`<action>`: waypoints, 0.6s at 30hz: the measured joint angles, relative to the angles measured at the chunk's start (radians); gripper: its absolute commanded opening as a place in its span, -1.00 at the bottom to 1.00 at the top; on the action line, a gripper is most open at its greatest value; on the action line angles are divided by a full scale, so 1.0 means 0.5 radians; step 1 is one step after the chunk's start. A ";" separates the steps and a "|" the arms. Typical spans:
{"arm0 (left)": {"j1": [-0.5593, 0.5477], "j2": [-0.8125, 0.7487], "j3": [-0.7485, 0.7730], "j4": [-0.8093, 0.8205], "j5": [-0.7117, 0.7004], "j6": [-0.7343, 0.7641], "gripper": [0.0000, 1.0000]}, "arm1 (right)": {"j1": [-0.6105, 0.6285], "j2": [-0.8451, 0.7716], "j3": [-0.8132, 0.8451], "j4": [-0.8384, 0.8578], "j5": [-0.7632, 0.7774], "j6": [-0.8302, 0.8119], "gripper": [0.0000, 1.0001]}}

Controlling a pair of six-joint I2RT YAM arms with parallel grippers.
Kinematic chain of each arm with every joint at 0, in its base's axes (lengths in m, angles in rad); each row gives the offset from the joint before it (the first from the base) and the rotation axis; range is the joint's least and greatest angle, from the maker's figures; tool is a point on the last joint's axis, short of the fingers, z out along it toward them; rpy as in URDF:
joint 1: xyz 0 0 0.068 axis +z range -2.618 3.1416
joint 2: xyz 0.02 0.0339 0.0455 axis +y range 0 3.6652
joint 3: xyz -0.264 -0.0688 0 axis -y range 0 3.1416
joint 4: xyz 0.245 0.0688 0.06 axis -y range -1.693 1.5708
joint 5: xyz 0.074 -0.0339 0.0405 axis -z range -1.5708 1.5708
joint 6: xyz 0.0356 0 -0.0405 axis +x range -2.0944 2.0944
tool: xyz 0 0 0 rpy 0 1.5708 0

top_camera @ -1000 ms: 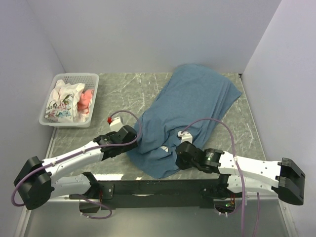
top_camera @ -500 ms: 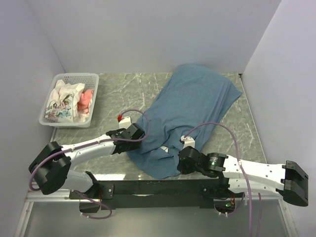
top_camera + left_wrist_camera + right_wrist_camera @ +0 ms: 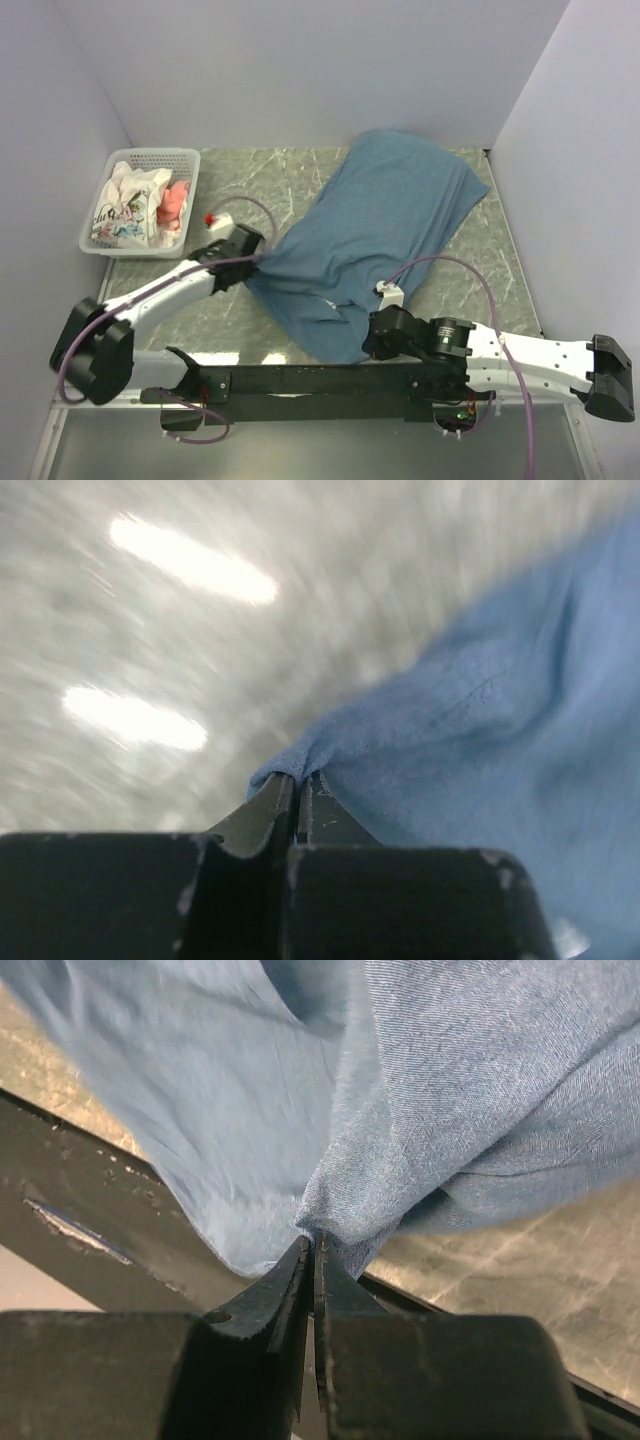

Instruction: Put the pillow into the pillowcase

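The muted-blue pillowcase (image 3: pixel 380 230) lies wrinkled across the middle and right of the table, bulging toward the far end. My left gripper (image 3: pixel 262 258) is shut on the pillowcase's left edge (image 3: pixel 330 745), pinching a fold of cloth. My right gripper (image 3: pixel 372 338) is shut on the pillowcase's near edge (image 3: pixel 340 1200), close to the table's front rail. The pillow is hidden; no cream surface shows in any view.
A white mesh basket (image 3: pixel 185 158) with white floral and pink cloths (image 3: pixel 135 210) stands at the back left. The black front rail (image 3: pixel 330 380) runs along the near edge. White walls close in the table on three sides.
My left gripper moved in to the pillowcase's left edge, shut on it and drew it leftward. My right arm pulled back toward the front rail with its cloth.
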 measured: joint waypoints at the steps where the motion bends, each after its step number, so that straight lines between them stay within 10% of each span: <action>1: 0.092 -0.053 0.000 -0.002 0.008 0.014 -0.98 | 0.011 -0.030 -0.011 -0.014 0.000 0.019 -0.87; 9: 0.954 -0.325 0.101 0.042 0.497 0.068 -0.98 | 0.092 -0.344 -0.098 0.056 0.031 0.228 -1.00; 18: 1.132 -0.188 0.153 0.021 0.845 0.106 -0.98 | 0.356 -0.525 -0.192 0.196 0.065 0.414 -1.00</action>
